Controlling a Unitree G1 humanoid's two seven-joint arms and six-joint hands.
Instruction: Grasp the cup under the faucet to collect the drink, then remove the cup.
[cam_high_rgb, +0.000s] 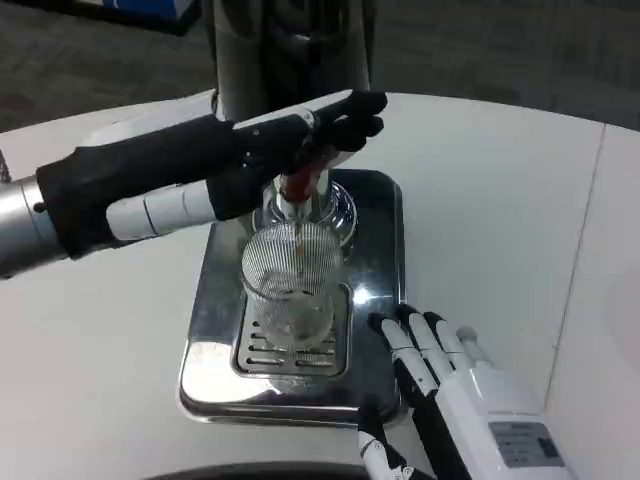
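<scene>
Head view: left hand (300, 140) presses its fingers on the red faucet (300, 182) lever, so a thin stream drops into the ribbed cup (292, 285) standing on the drip tray (375, 300), mid-worktop (500, 200). Right hand (450, 395) waits spread, just right of the cup, ready to take it.
</scene>
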